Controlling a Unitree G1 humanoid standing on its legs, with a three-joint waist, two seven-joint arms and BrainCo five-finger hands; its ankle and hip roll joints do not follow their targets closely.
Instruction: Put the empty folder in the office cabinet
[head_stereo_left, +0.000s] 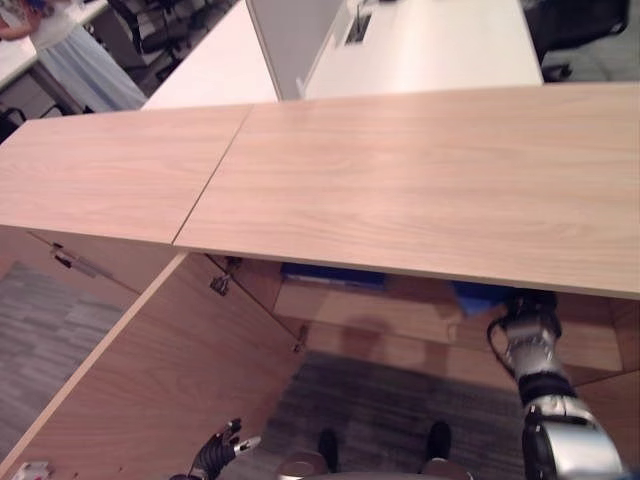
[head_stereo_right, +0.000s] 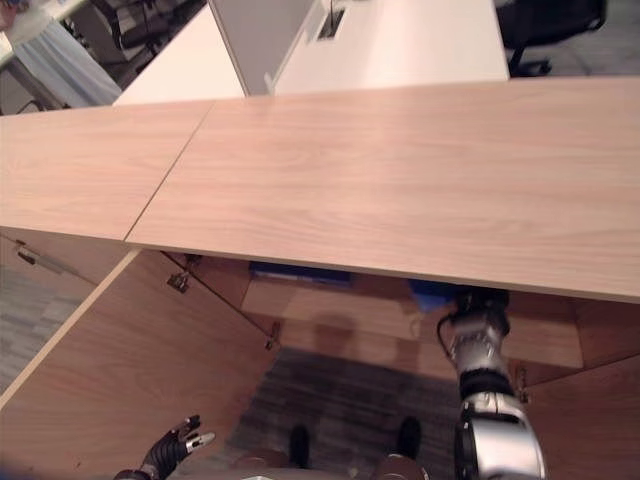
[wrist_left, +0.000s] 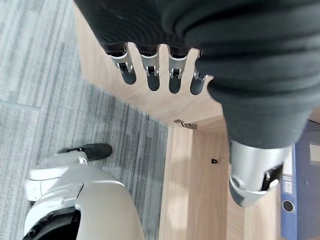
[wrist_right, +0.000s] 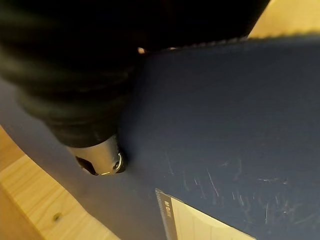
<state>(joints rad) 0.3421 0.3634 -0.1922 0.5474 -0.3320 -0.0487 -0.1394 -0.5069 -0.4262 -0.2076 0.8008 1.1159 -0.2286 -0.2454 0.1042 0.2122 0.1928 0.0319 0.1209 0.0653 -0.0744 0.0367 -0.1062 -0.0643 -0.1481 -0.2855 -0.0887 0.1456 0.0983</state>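
Cabinet (head_stereo_left: 420, 180), wood-grained, is taken as the landmark; its broad top is seen from above, and its left door (head_stereo_left: 150, 390) is swung open toward the robot. Below the front edge of the top, an inner shelf (head_stereo_left: 400, 320) is visible.

Right hand (wrist_right: 97, 160) is reached in under the cabinet top, at the right part of the opening. In the right wrist view a silver thumb tip is laid against the dark blue cover of the folder (wrist_right: 225, 125), which bears a pale label (wrist_right: 200, 222) and lies over light wood. Whether the fingers are clamped on the folder cannot be told, since they are hidden. A blue edge of the folder (head_stereo_left: 478, 295) is glimpsed inside the cabinet, just beside the right wrist.

Left hand (head_stereo_left: 220, 448) is held low beside the open door, outside the cabinet, with fingers (wrist_left: 150, 75) straight, slightly apart and holding nothing.

A second blue binder (head_stereo_left: 332, 274) is shelved inside the cabinet, left of the folder.

White desks (head_stereo_left: 420, 45) are ranged behind the cabinet.
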